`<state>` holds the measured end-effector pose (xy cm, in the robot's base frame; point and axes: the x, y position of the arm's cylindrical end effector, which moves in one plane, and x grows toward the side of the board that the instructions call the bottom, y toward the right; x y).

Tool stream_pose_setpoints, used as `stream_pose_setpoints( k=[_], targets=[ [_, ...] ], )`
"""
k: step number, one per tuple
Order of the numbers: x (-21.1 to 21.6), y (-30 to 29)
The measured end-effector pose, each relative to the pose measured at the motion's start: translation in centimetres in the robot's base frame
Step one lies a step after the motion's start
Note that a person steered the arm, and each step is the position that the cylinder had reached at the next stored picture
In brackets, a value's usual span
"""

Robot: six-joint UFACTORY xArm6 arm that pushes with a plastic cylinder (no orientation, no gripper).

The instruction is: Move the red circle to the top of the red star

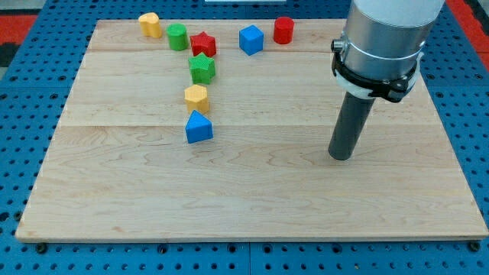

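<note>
The counter [252,191] is a pale wooden board made of joined planks, lying on a blue perforated base [23,84] that shows along the left, right and near edges. A strip of red appears at the far right corner of the view.

The arm carries no pincer, only a dark rod; my tip [341,157] rests on the board's right half, well apart from every block.

The red circle [284,30] stands near the far edge, right of the blue cube [250,40]. The red star [203,44] sits farther left, touching or just beside the green circle [177,37] on its left. The yellow block [150,24], rounded at one end, lies at the far left. Just nearer than the red star is the green star [202,68], then the yellow hexagon [196,98], then the blue block [199,127] with a pointed top, forming a short column running toward the near side.
</note>
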<state>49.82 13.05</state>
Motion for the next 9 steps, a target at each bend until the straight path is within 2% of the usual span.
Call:
stream_pose_setpoints(
  k=[3,4,5,6,7,8,9],
  targets=[
    [-0.1,-0.6],
    [-3.1,-0.4],
    [-13.2,5.2],
    [-24.3,2.0],
    [-28.5,-7.0],
    [-28.8,-16.4],
    [-29.6,-16.7]
  ],
)
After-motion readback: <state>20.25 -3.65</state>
